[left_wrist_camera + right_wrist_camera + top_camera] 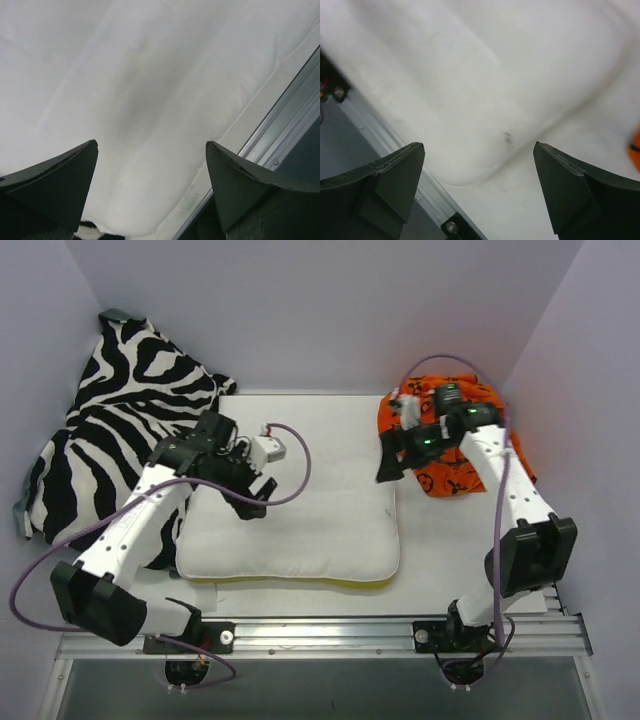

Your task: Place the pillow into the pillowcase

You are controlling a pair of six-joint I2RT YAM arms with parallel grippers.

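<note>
Found right gripper [479, 146] with two dark wedge-shaped fingers [380, 185] spread wide at the bottom corners. Saw soft white fabric pillow [485, 75] filling most of the frame above and between them, one rounded corner low in the middle. Noted small dark speck [507, 137] near that corner. Logged pale flat table surface [515, 200] just beyond the corner. Recorded silver metal rail [385, 132] running diagonally at left, round screw head [451, 227] at its lower end. Caught sliver of bright orange cloth [636, 145] at right edge.
</note>
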